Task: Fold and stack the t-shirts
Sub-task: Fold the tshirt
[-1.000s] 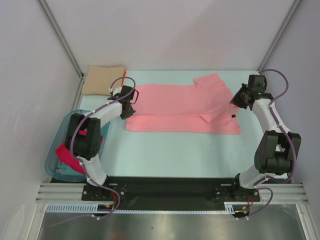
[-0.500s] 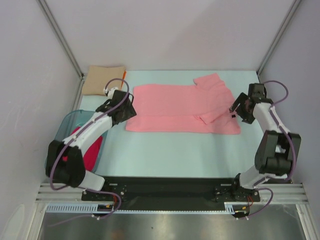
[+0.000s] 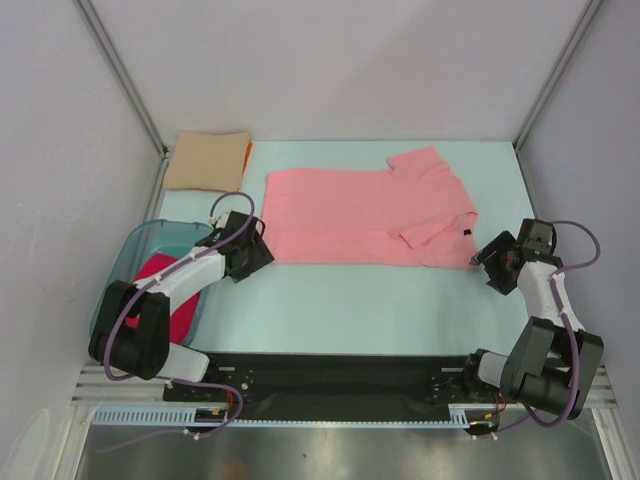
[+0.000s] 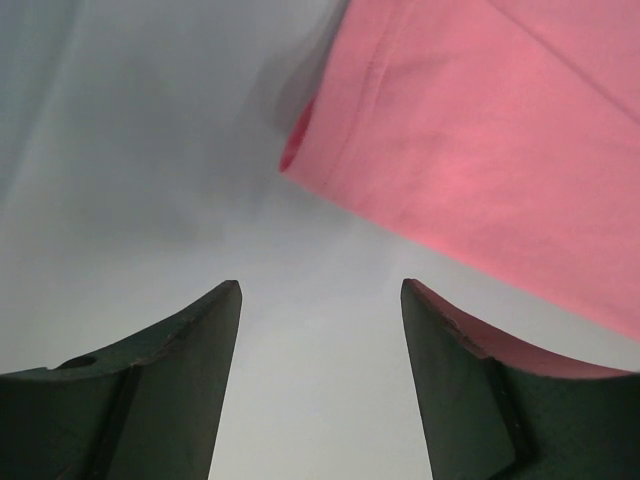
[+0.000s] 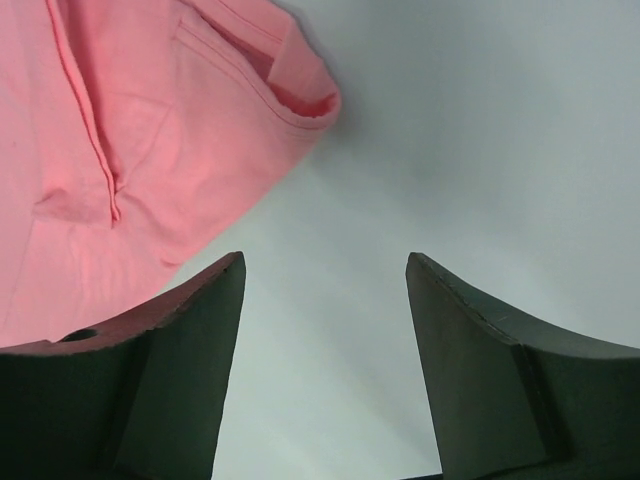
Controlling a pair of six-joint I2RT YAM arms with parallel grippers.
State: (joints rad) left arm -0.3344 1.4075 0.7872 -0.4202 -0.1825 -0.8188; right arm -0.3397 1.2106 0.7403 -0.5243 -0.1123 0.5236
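A salmon-pink t-shirt (image 3: 365, 215) lies folded lengthwise across the middle of the table, a small dark label near its right end. My left gripper (image 3: 258, 250) stands open just off the shirt's near-left corner (image 4: 330, 160), nothing between its fingers. My right gripper (image 3: 487, 258) is open too, just off the near-right corner (image 5: 300, 100), over bare table. A folded tan t-shirt (image 3: 207, 160) lies at the back left with an orange edge (image 3: 248, 152) showing beside it. A crimson-pink shirt (image 3: 172, 300) sits in the teal tub.
The translucent teal tub (image 3: 135, 250) stands at the left edge beside my left arm. Grey walls and metal posts close the table on three sides. The black base rail (image 3: 340, 375) runs along the near edge.
Both grippers have let go of the pink shirt, opened, and drawn back toward the near side. The shirt's front edge now lies flat.
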